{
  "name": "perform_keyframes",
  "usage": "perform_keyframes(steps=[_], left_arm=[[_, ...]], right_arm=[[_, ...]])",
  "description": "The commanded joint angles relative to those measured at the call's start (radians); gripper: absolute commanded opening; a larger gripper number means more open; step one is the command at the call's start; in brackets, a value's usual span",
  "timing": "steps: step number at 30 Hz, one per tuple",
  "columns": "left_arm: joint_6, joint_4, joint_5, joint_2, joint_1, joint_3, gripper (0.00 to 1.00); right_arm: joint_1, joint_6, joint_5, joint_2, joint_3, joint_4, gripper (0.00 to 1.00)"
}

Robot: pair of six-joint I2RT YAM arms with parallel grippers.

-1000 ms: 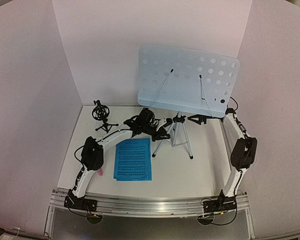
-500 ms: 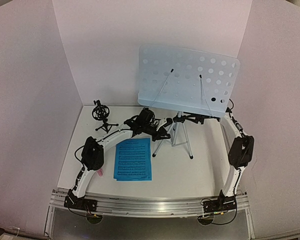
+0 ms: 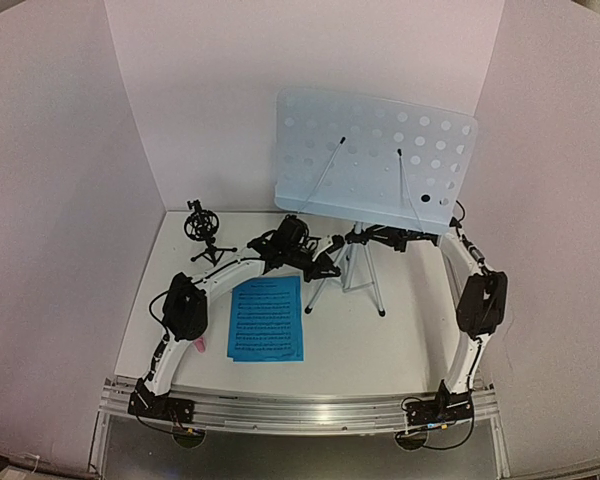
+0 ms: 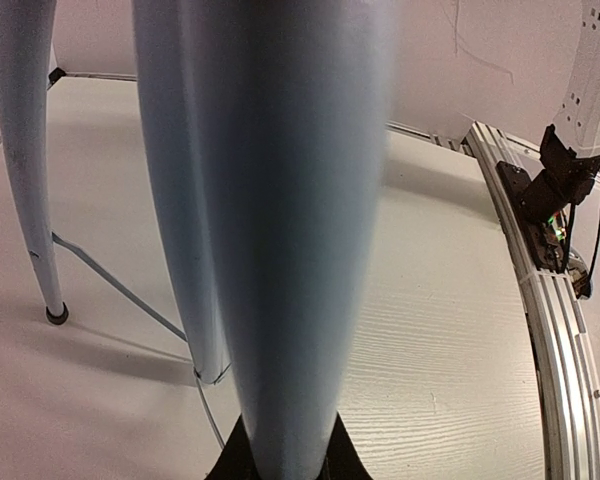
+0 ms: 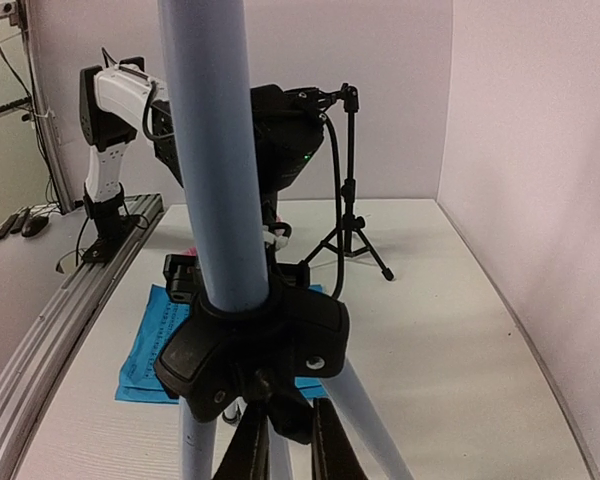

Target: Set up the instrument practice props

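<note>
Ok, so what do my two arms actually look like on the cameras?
They match. The left arm and right arm are white tube links joined by bulky black housings, ending in black wrists and black jaws. The white shells carry small dark holes. A black cable runs off the left wrist, and both bases sit on a silver rail.

Counted — one music stand [image 3: 365, 185], one mic holder [image 3: 201, 230], one pink microphone [image 3: 196, 346], two blue sheets [image 3: 267, 318].
</note>
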Motion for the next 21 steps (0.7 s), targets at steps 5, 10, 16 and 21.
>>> perform_keyframes(steps=[5,10,16,21], left_arm=[[0.022,-0.023,-0.036,0.012,0.005,0.019,0.00],[0.030,-0.027,-0.043,0.011,0.005,0.019,0.00],[0.035,-0.030,-0.051,0.012,0.005,0.022,0.00],[0.044,-0.033,-0.056,0.012,0.005,0.020,0.00]], right_arm=[[0.016,0.043,-0.025,-0.097,-0.075,-0.009,0.01],[0.016,0.262,-0.038,-0.102,-0.056,-0.010,0.02],[0.018,0.433,-0.048,-0.127,-0.090,-0.007,0.03],[0.021,0.697,-0.033,-0.114,-0.066,-0.005,0.02]])
